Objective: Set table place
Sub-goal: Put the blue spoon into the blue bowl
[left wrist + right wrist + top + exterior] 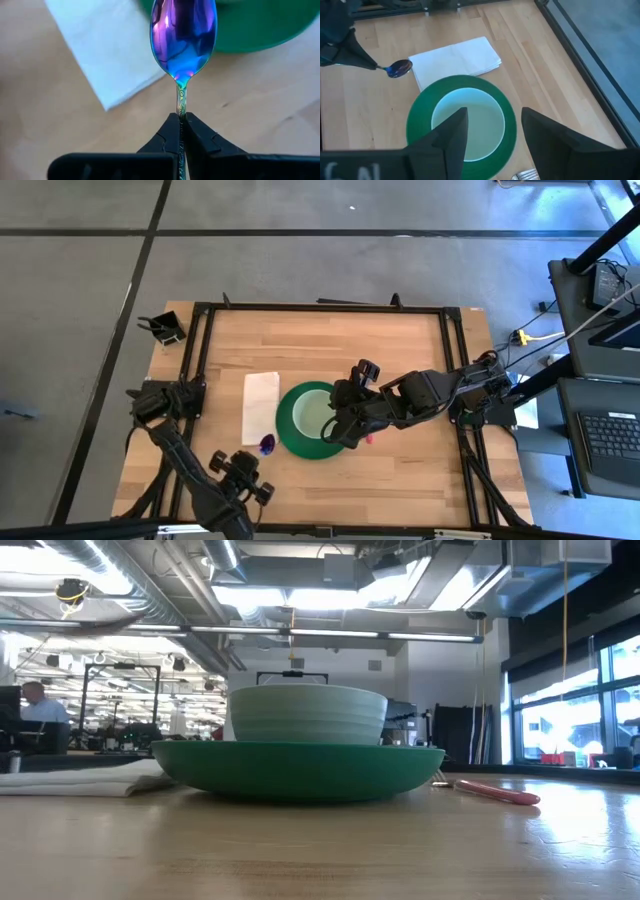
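Observation:
A green plate lies on the table with a pale bowl standing in it. A folded white napkin lies flat to the plate's left. My left gripper, near the table's near edge, is shut on an iridescent blue-purple spoon whose bowl points toward the napkin's near corner and the plate. My right gripper hovers open above the bowl, touching nothing. A pink-handled utensil lies right of the plate. My left gripper pinches the spoon's thin handle between its two fingers, a short way behind the spoon bowl. The fingers run along the handle, and the spoon sticks straight out past the fingertips toward the plate. The rest of the handle shows between the fingers.
A small black holder sits at the table's far left corner, outside the black rail frame. Fork tines show by the plate's right side. Bare wood lies near and right of the plate. A person sits far off in the room.

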{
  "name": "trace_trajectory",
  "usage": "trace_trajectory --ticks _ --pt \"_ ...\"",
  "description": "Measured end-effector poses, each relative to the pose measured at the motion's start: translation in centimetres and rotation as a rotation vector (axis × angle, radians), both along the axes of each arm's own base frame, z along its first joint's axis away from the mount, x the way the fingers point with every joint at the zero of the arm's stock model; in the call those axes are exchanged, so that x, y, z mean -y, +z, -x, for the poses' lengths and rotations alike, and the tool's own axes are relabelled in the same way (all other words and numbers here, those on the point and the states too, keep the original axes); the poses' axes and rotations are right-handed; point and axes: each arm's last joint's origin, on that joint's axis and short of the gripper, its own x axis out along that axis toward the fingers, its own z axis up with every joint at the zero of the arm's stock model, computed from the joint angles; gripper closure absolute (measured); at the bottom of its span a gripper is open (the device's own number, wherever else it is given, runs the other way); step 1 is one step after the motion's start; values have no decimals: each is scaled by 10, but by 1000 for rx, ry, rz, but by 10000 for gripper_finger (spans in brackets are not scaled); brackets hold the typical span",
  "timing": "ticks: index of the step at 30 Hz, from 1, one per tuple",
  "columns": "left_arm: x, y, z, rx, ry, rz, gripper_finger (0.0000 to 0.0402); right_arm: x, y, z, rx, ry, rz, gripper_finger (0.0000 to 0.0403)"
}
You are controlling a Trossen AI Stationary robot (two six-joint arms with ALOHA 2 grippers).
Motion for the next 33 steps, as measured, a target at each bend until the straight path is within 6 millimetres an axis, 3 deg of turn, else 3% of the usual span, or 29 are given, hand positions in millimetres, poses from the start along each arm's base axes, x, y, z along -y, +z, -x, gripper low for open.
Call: trace_trajectory --ticks 7,14,18,26,30,33 --pt "-20 67 -43 -129 -183 -7 399 0 3 0 10 1 -2 217" --pt "-69 122 -81 -182 -392 19 399 6 42 17 85 62 16 235" --pt "-112 133 -98 -265 -451 79 399 12 63 43 122 137 48 241" --pt "-191 129 -137 -357 -655 229 399 29 98 92 190 198 79 241" --pt "-230 129 -145 -344 -658 282 399 36 106 106 198 205 100 241" --pt "-248 124 -146 -354 -643 322 399 41 109 116 187 205 106 241"
